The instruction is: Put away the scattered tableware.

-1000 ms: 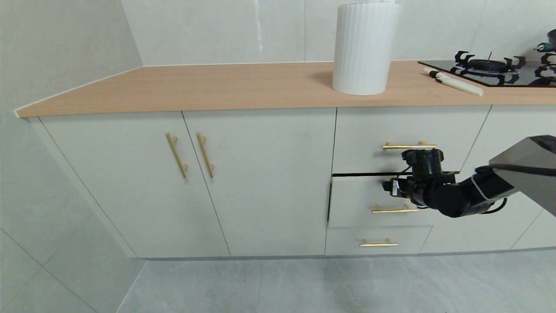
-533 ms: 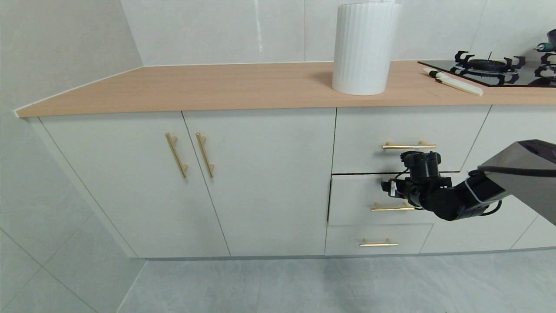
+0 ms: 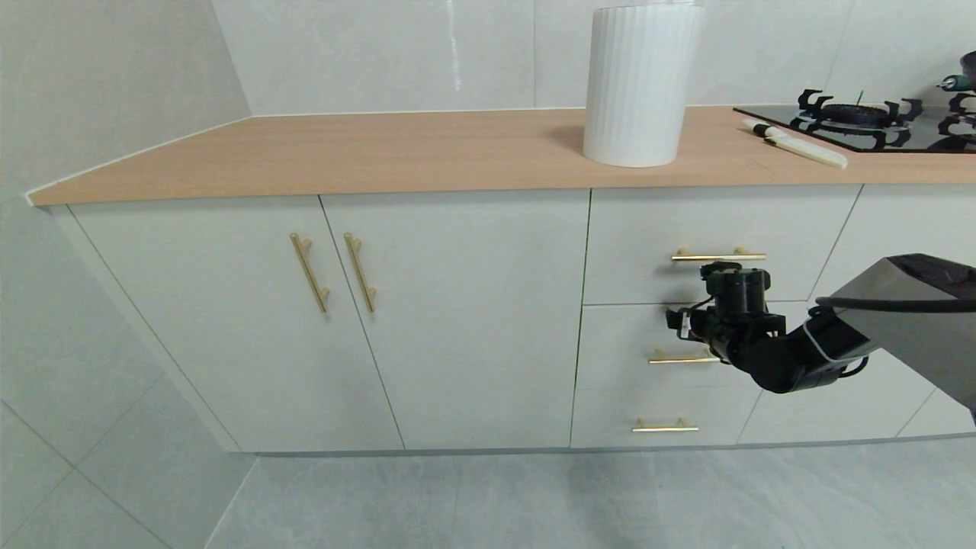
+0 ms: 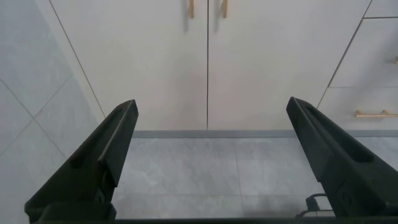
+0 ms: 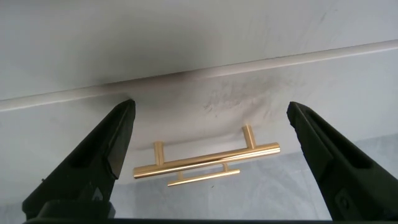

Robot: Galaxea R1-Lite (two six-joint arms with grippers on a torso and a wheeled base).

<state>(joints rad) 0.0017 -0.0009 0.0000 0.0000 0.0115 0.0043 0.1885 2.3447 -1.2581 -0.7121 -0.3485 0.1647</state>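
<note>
Pushed shut since a second ago, the middle drawer [image 3: 621, 339] is seen flush, its contents hidden. The right gripper [image 3: 681, 322] is held wide open and empty near the brass handle [image 5: 208, 160]. The left gripper [image 4: 211, 104] is spread empty above the floor. Farther back on the countertop [image 3: 381, 152], a knife [image 3: 797, 145] is laid near a white ribbed canister [image 3: 637, 84], whose contents cannot be seen.

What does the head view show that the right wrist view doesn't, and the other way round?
Only the head view: the wooden countertop with the white ribbed container, the white knife beside the gas hob, and the double cabinet doors. Only the right wrist view: the right gripper's two fingers spread wide apart. Both: the middle drawer's gold handle, straight ahead of that gripper.
</note>
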